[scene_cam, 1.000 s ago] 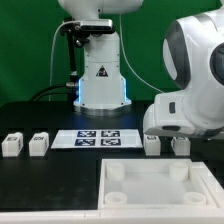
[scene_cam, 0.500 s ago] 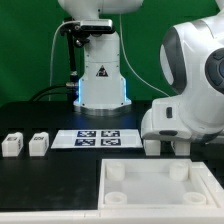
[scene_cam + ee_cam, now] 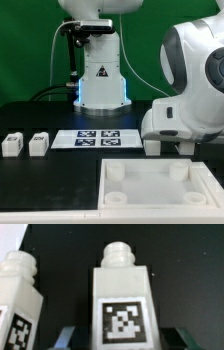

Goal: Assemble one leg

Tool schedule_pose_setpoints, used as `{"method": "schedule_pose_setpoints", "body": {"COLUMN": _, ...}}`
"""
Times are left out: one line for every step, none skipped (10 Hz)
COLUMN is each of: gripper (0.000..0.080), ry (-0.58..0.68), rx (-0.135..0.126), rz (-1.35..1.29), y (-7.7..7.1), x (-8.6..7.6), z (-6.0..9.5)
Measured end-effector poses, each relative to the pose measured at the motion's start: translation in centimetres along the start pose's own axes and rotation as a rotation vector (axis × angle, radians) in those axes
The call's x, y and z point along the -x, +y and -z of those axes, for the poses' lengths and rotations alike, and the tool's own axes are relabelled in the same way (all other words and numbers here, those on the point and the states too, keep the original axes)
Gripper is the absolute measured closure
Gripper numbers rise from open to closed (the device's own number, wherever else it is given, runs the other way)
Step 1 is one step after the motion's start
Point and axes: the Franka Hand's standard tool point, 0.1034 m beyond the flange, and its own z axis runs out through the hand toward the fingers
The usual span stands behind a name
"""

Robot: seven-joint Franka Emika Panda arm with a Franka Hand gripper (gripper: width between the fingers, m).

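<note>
I see the gripper (image 3: 122, 340) closed on the leg: its dark fingers (image 3: 68, 336) press against either side of it, no gap on either flank, the leg pinched. The leg's tag faces the wrist camera, and a second leg (image 3: 18, 291) stands just beside it. In the exterior view this sits mid-right of the frame, under the arm (image 3: 190, 90). A third leg (image 3: 12, 145) and a fourth leg (image 3: 38, 144) rest at the exterior view's left, with the marker board (image 3: 98, 138) at centre
</note>
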Motion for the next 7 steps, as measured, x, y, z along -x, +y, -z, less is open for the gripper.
{"method": "schedule_pose_setpoints", "body": {"gripper": 0.0509, "ry": 0.000, "rx": 0.000, "rz": 0.000, "y": 0.0, "x": 0.0, "z": 0.0}}
{"method": "schedule_pose_setpoints", "body": {"gripper": 0.0509, "ry": 0.000, "rx": 0.000, "rz": 0.000, "y": 0.0, "x": 0.0, "z": 0.0}}
{"method": "schedule_pose_setpoints", "body": {"gripper": 0.0509, "ry": 0.000, "rx": 0.000, "rz": 0.000, "y": 0.0, "x": 0.0, "z": 0.0}}
{"method": "schedule_pose_setpoints", "body": {"gripper": 0.0509, "ry": 0.000, "rx": 0.000, "rz": 0.000, "y": 0.0, "x": 0.0, "z": 0.0}}
{"method": "schedule_pose_setpoints", "body": {"gripper": 0.0509, "ry": 0.000, "rx": 0.000, "rz": 0.000, "y": 0.0, "x": 0.0, "z": 0.0}}
{"method": "schedule_pose_setpoints", "body": {"gripper": 0.0509, "ry": 0.003, "rx": -0.001, "rz": 0.002, "y": 0.1, "x": -0.1, "z": 0.3}}
{"method": "schedule_pose_setpoints", "body": {"gripper": 0.0508, "ry": 0.018, "rx": -0.009, "rz": 0.031, "y": 0.6, "x": -0.2, "z": 2.6}}
